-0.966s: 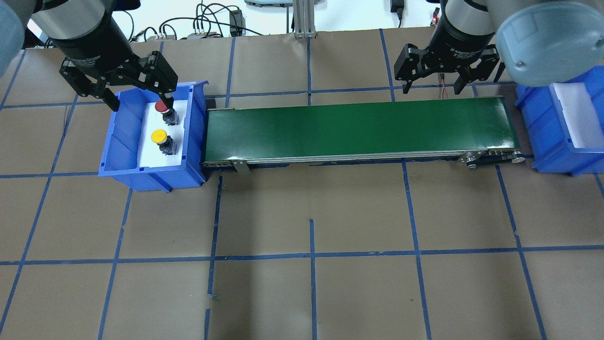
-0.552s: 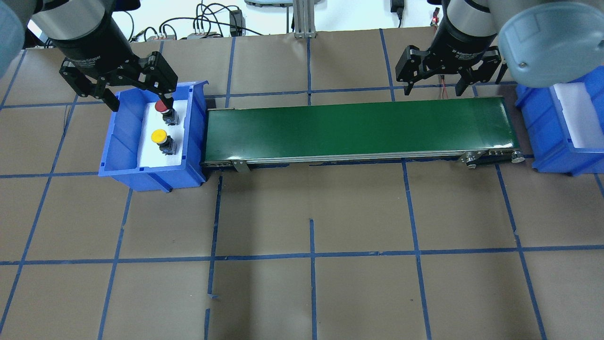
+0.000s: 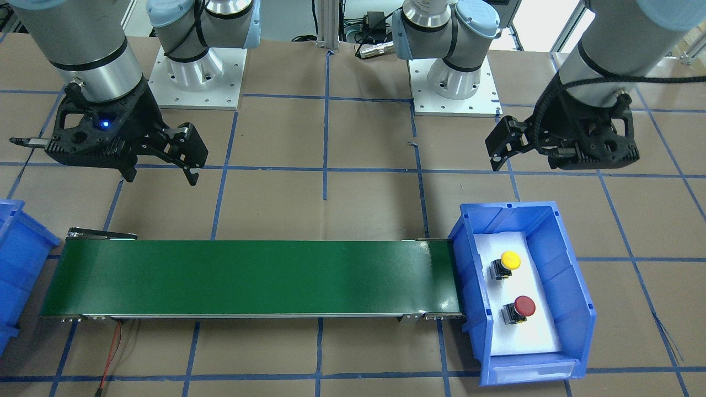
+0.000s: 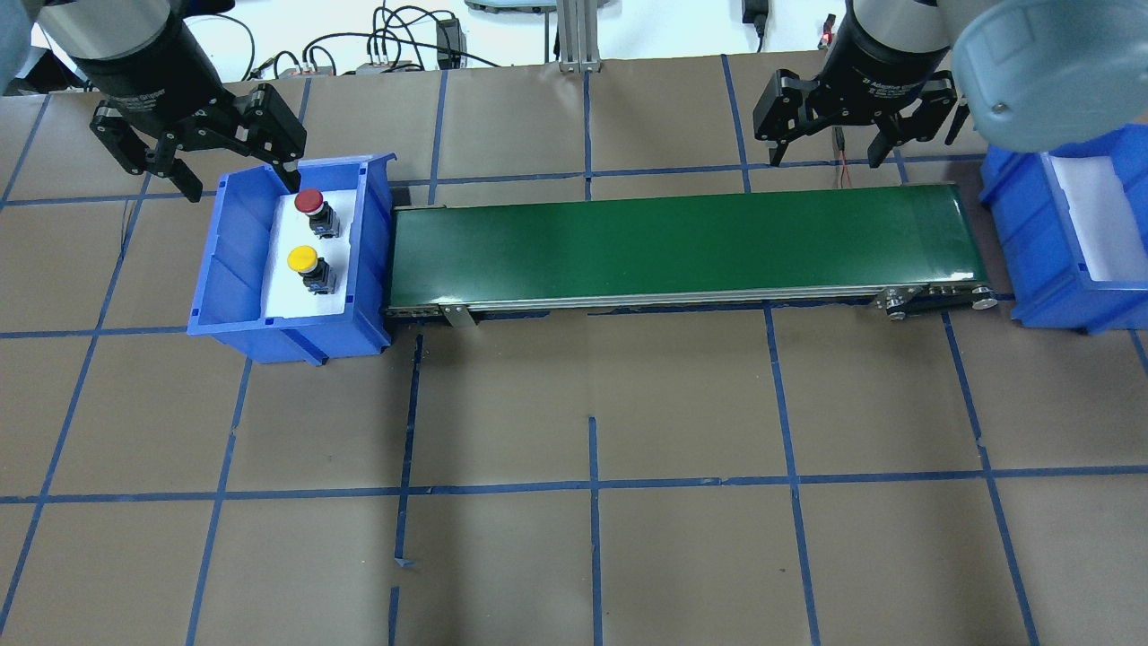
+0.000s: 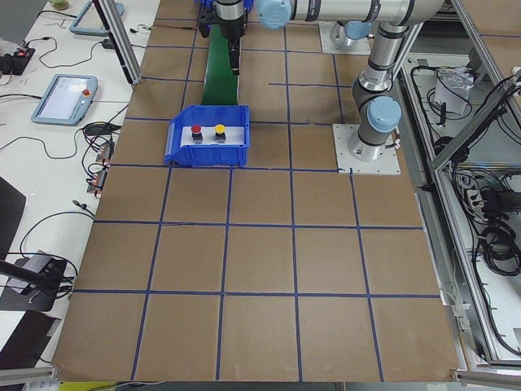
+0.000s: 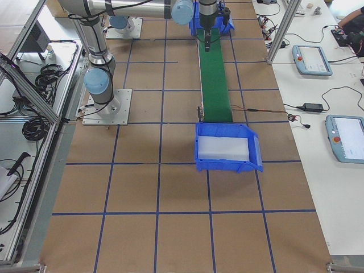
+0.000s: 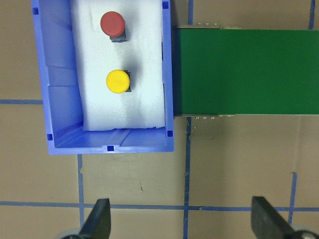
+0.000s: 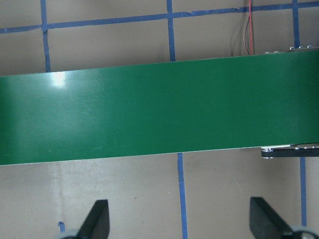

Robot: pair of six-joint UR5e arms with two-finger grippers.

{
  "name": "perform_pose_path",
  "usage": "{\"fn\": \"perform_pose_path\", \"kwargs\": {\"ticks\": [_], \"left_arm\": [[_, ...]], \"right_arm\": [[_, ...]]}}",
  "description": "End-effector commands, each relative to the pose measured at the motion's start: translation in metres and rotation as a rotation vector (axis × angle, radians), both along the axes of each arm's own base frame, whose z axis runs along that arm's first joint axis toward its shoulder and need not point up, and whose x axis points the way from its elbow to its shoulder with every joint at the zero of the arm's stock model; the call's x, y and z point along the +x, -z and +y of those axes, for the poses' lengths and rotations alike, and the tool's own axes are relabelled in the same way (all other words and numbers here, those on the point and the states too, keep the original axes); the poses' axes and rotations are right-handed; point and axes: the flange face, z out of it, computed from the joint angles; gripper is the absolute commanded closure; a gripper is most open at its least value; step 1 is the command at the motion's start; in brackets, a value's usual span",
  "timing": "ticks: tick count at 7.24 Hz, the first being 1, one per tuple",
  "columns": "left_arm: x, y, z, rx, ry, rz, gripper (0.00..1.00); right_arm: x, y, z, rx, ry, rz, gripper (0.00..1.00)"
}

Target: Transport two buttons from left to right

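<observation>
Sharing one bin (image 4: pixel 235 260) sit two buttons (image 4: pixel 308 200); left tool (image 4: pixel 240 187) and right tool (image 4: pixel 823 161) gape empty.

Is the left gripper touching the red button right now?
Apart. The left wrist view shows the red button in the blue bin, with the bin's wall and bare table between it and the open left gripper.

The left gripper (image 4: pixel 240 182) and the right gripper (image 4: pixel 823 160) hang with fingers spread wide, both empty.

Green conveyor belt (image 8: pixel 159 107), brown table (image 8: pixel 109 42), blue tape lines (image 8: pixel 172 30), right pincer (image 8: pixel 180 219) spread wide
</observation>
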Motion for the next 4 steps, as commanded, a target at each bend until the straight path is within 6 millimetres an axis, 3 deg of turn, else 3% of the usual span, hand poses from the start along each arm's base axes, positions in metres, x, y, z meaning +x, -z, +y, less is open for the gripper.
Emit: {"fn": "perform_pose_path", "kwargs": {"ticks": [1, 2, 3, 4], "left_arm": [[0.033, 0.069, -0.052, 0.021, 0.081, 0.011, 0.00], [0.057, 0.092, -0.064, 0.033, 0.105, 0.019, 0.00], [0.067, 0.118, -0.059, 0.070, 0.082, 0.034, 0.00], [0.072, 0.143, -0.065, -0.003, 0.134, 0.015, 0.00]], "right_arm": [[-0.002, 0.001, 0.006, 0.040, 0.003, 0.002, 0.00], [-0.001, 0.001, 0.007, 0.048, 0.001, 0.002, 0.00], [-0.002, 0.001, 0.008, 0.048, 0.002, 0.006, 0.00], [-0.001, -0.001, 0.012, 0.045, -0.001, 0.009, 0.00]]}}
